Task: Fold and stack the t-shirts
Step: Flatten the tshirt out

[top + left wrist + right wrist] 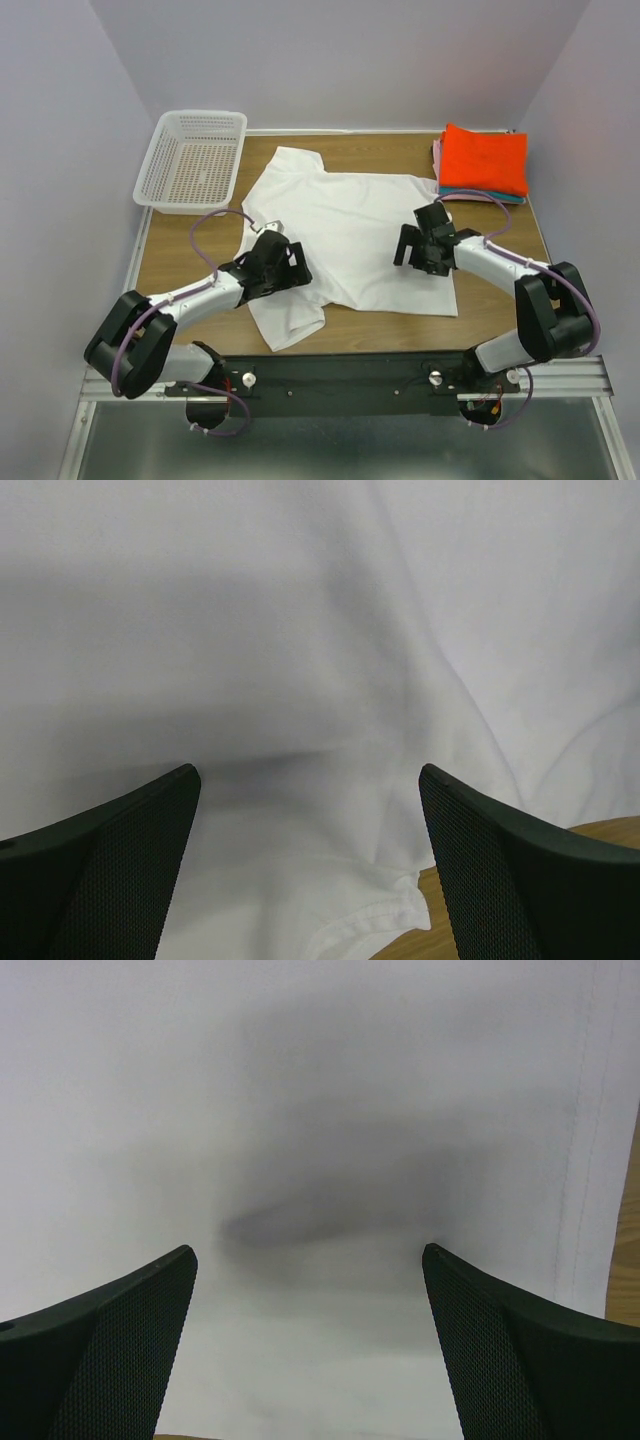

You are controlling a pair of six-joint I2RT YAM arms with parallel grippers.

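Nearest the arms, two grippers hang over the one white t-shirt (350,225), which lies spread flat in the middle of the wooden worktop (190,265). The left gripper (310,775) is over the shirt's near-left part by a sleeve, and the right gripper (310,1255) is over its right part near the hem. On both the jaws are spread wide, with only white cloth below and nothing held. Beyond the shirt's far-left corner sits one white mesh basket (195,160). Off its far-right corner lies one stack of three folded shirts: orange-red (485,160) on top, with teal (505,198) and pink (438,158) edges showing beneath.
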